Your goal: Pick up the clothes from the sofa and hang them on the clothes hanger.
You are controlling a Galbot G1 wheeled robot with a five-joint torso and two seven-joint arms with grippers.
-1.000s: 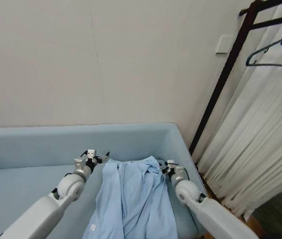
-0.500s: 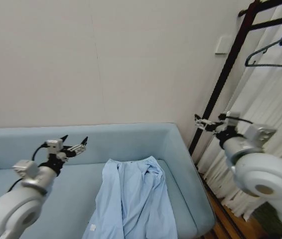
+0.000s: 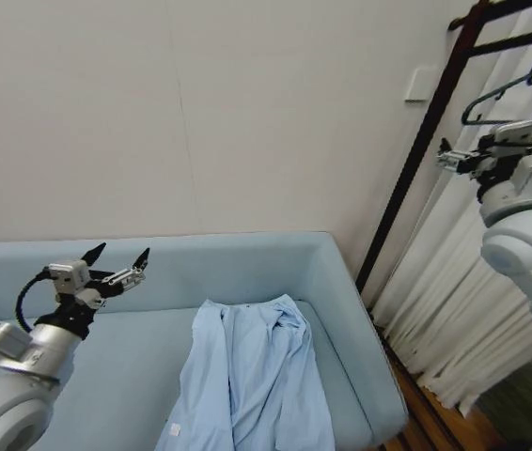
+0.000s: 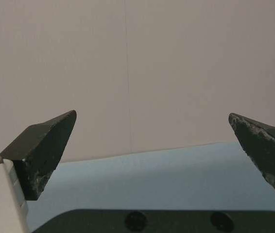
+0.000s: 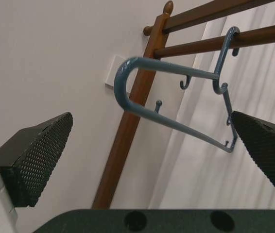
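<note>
home, sofa (image 3: 247, 258), curtains (image 3: 492, 282), clothes rack (image 3: 416, 155)

- A plain off-white wall (image 3: 247, 113) is seen across the background; a thin vertical seam (image 3: 184, 122) is noted running down it.
- A small white wall plate (image 3: 421, 85) is mounted high up, near the curtain's edge.
- A white pleated curtain (image 3: 473, 282) is hung at the right.
- A strip of wooden floor (image 3: 423, 409) is exposed under its hem; darker grey flooring (image 3: 529, 413) is seen beside it.

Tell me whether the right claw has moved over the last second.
Yes. The right claw rose from beside the shirt on the sofa, past the rack post, up beside the hanger.
</note>
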